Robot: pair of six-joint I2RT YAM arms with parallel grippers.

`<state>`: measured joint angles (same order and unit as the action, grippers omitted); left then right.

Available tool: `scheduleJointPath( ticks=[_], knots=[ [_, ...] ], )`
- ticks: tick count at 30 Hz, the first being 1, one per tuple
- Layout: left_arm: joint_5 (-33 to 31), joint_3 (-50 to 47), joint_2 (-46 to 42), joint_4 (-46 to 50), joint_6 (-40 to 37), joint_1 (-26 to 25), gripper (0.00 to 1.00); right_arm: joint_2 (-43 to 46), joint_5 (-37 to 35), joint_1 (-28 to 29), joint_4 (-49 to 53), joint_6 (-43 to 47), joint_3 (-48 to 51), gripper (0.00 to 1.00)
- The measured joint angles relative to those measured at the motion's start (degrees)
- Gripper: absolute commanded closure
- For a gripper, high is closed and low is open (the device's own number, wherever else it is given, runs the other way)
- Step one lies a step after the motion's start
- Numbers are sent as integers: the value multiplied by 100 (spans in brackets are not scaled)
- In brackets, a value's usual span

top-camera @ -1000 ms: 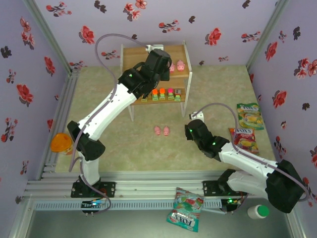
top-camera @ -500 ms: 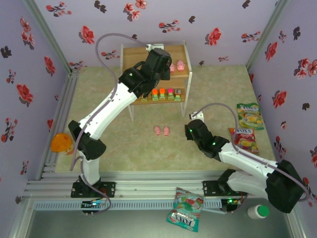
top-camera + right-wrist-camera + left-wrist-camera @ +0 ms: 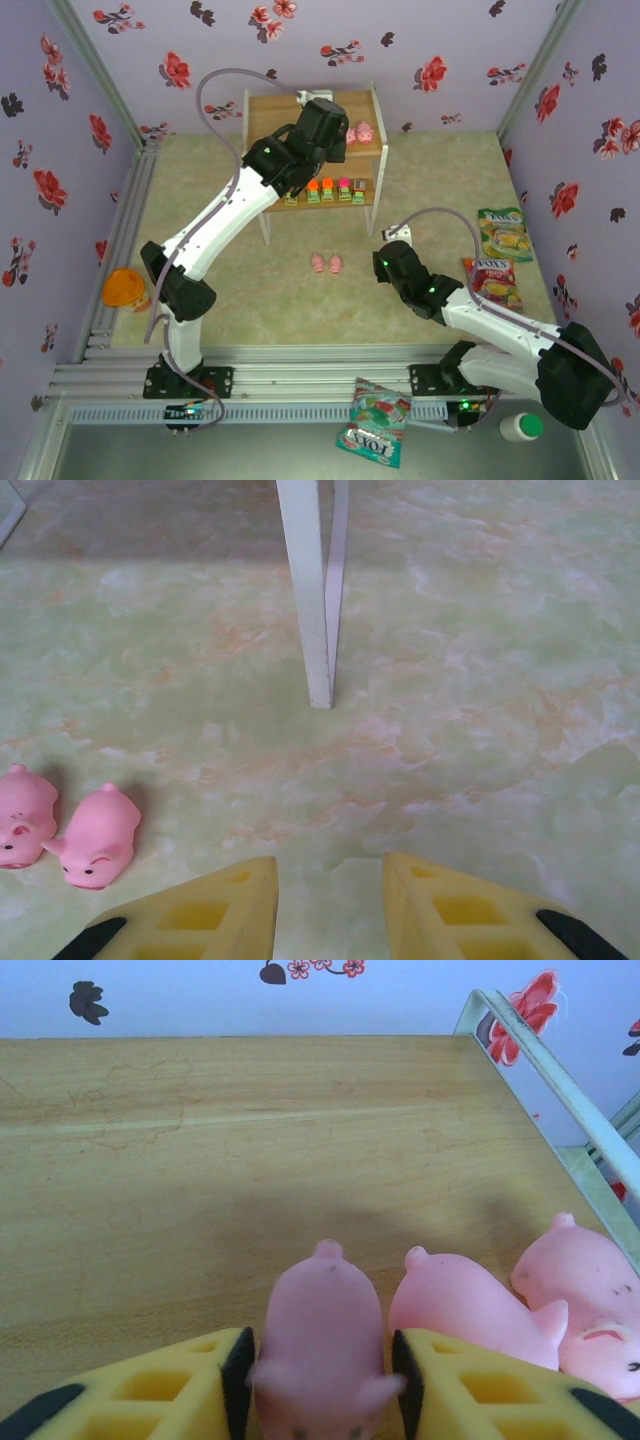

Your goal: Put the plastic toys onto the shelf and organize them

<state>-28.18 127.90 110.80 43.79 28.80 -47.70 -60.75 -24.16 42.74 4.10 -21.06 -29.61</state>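
Well out to the left of the left arm (image 3: 215, 225), at the mat's edge, lay an orange lump (image 3: 120, 288), clear of all work. The arm reached over the shelf (image 3: 268, 112), and its wrist covered the middle of the top board in the overhead view. Ahead of the left claw (image 3: 320, 1372) the board ran bare to the wall, with nothing in the way. On the tier below the claw, a row of blocky green-based pieces (image 3: 331, 190) stood along the front edge.

One pink pig (image 3: 320, 1325) sat on the top board squarely between the left claw's yellow fingers (image 3: 170, 1395). The dark pads met its flanks. Could not tell whether they pressed or had let go. Just right of the claw two more pigs (image 3: 460, 1305) lay touching each other, the farther one close to the shelf's white end rail (image 3: 540, 1060).

The right claw (image 3: 330, 900) hung low over the mat, fingers parted, nothing between them. A white shelf leg (image 3: 315, 610) stood ahead of it, a shade left of centre. Two floor pigs (image 3: 95, 838) lay side by side on the mat, near on its left. To its right, well apart, lay two snack bags (image 3: 502, 233). Behind it, by the arm bases, were a third bag (image 3: 373, 420) and a white green-capped bottle (image 3: 521, 427).

Against the overhead view a second before, the left arm had barely shifted over the top board. The right arm, floor pigs and bags lay as they had.
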Motion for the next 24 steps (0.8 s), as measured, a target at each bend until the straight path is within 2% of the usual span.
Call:
scheduleJointPath(
  ticks=[5,24],
  knots=[
    [20,0,0,0,17,0,48,0,0,0,-2,2,0,66],
    [42,-175,-192,-50,20,-13,48,-131,2,0,-2,2,0,67]
  ],
)
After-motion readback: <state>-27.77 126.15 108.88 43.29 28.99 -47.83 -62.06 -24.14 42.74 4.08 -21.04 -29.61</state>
